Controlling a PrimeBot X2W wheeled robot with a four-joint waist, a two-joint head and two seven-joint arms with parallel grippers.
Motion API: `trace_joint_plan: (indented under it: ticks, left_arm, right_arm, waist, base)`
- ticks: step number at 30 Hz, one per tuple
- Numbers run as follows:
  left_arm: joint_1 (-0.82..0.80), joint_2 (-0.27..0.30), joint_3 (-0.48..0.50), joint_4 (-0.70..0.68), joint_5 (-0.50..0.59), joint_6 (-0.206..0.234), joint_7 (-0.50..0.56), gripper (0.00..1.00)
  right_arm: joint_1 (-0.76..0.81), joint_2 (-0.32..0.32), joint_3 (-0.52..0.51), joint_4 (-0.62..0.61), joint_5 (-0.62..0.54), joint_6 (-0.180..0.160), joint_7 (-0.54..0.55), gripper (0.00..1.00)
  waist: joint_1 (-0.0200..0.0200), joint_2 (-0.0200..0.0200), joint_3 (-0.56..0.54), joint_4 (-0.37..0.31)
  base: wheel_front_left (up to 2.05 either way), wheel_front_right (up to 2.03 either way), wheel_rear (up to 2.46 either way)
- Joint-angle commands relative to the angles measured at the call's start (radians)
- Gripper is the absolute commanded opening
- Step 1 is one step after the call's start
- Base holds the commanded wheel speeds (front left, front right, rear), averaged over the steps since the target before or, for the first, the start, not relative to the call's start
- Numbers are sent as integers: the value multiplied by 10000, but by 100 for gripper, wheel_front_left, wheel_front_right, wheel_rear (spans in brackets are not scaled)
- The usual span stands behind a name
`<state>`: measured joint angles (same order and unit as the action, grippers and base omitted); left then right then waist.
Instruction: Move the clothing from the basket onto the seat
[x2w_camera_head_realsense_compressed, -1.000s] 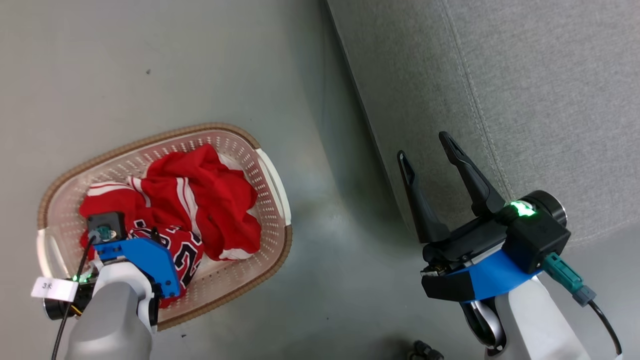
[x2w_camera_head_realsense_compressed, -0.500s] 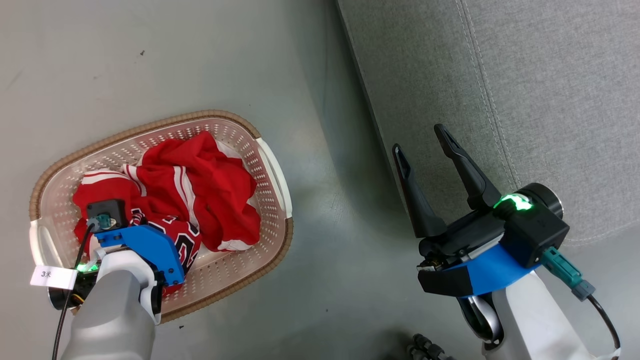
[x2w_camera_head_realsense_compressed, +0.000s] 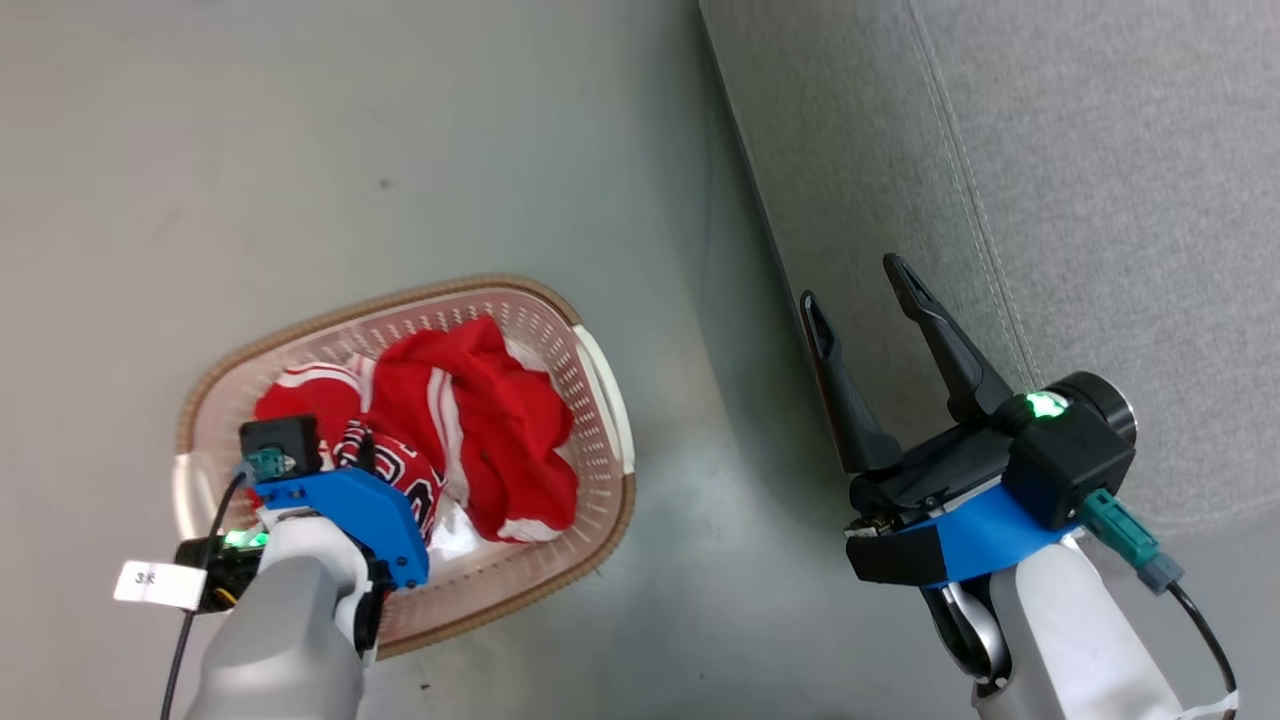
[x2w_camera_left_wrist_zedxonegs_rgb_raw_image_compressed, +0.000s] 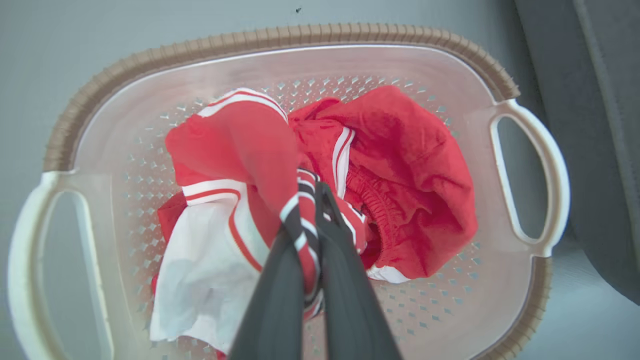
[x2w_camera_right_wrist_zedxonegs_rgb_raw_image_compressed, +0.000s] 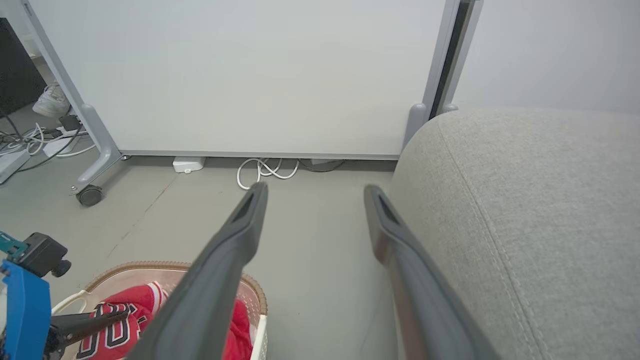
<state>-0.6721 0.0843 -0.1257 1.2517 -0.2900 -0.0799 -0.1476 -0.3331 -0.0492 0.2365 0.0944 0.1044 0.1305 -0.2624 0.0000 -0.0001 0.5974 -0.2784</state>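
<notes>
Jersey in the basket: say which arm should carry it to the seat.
Left. The left gripper is shut on the jersey over the basket; the right gripper hangs open beside the seat.

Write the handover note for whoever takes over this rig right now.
Left gripper: shut on the jersey, pinching a fold by its striped trim, over the basket.
Right gripper: open and empty, near the edge of the seat.
Things: the jersey and the shorts both lie in the basket, which stands on the floor to the left of the seat.
Done: jersey grasped; nothing is on the seat yet.
Left: lift the jersey out, lay it on the seat, then do the same with the shorts.
</notes>
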Motion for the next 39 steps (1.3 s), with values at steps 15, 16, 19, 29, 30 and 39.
trace_joint_plan:
  ticks: [15,16,19,29,30,39]
  left_arm:
    - [998,-337,-2852,-2180,-1335,-523,-799,0]
    - [1040,-335,-3137,-2399,-1440,-501,-779,0]
    - [1151,-334,-3839,-3000,-1781,-502,-671,0]
    - [615,-333,-5123,-4606,-2682,-504,-185,0]
    - [561,-335,-5217,-4744,-2787,-492,-161,0]
    - [-151,-334,-5960,-5653,-3755,105,208,0]
  right_arm:
    - [1123,-27,-468,673,-203,5,213,100]
    - [1209,-26,-469,679,-185,5,246,100]
    - [1550,-26,-531,687,-180,5,363,100]
    - [2332,-23,-602,423,-205,5,734,100]
    - [2377,-23,-563,388,-191,5,774,100]
    - [2526,-24,-130,287,-86,5,1068,100]
  waist:
    - [0,1,-3746,1771]
    - [0,1,-3947,1831]
    - [0,1,-4512,2028]
    - [0,1,-5507,2446]
    - [0,1,-5567,2457]
    - [0,1,-5864,2416]
  base:
    - [0,0,0]
    - [0,0,0]
    - [0,0,0]
    - [0,0,0]
    - [0,0,0]
    - [0,0,0]
